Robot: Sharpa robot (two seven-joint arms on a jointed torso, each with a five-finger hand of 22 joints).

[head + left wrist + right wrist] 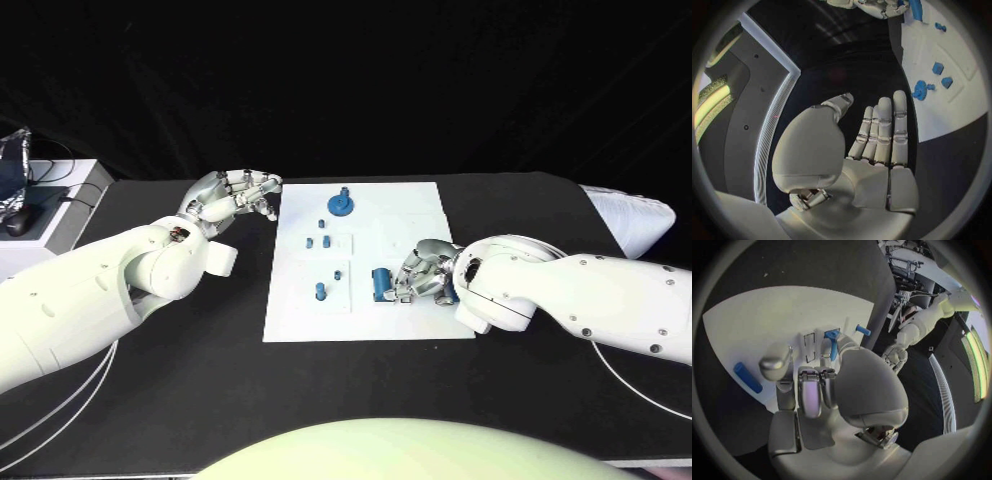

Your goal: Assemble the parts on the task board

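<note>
One task board (418, 215), at least eight blue parts (342, 205).

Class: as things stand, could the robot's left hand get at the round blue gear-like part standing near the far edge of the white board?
Probably yes. The left hand is open beside the white board, and nothing lies between it and the round blue gear-like part.

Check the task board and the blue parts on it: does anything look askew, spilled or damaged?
Nothing looks damaged or spilled. One blue cylinder lies flat on the task board beside the right hand, not standing like the others.
</note>
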